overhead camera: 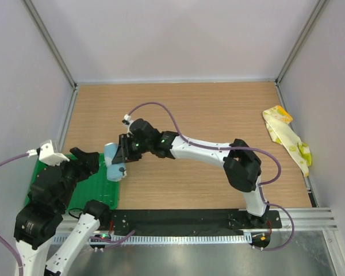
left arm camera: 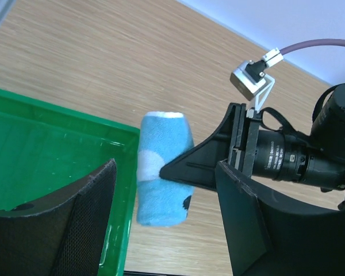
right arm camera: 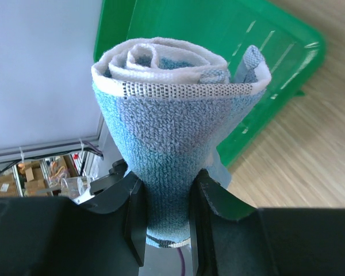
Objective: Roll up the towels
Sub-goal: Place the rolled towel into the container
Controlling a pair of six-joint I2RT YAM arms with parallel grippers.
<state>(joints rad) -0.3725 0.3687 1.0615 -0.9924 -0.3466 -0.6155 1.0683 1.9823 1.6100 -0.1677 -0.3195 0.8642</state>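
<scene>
Right jaws clench the rolled blue towel (right arm camera: 172, 144) mid-length so it cannot unroll beside the tray (left arm camera: 46, 149); left jaws spread, released, grasping nothing

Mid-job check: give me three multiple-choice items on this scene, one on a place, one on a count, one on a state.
1. Where on the table does the yellow towel lie?
A. between the arm bases
B. at the far left corner
C. by the right wall

2. How many towels are rolled up?
A. one
B. none
C. two

3. How do the fingers of the right gripper stand?
A. open and empty
B. shut on the blue towel
C. shut on the yellow towel

Answers:
1 C, the top view shows it lying along the right wall.
2 A, only the blue towel shows a spiral end; the yellow one lies loose and unrolled.
3 B, the right wrist view shows both fingers pinching the roll.
</scene>
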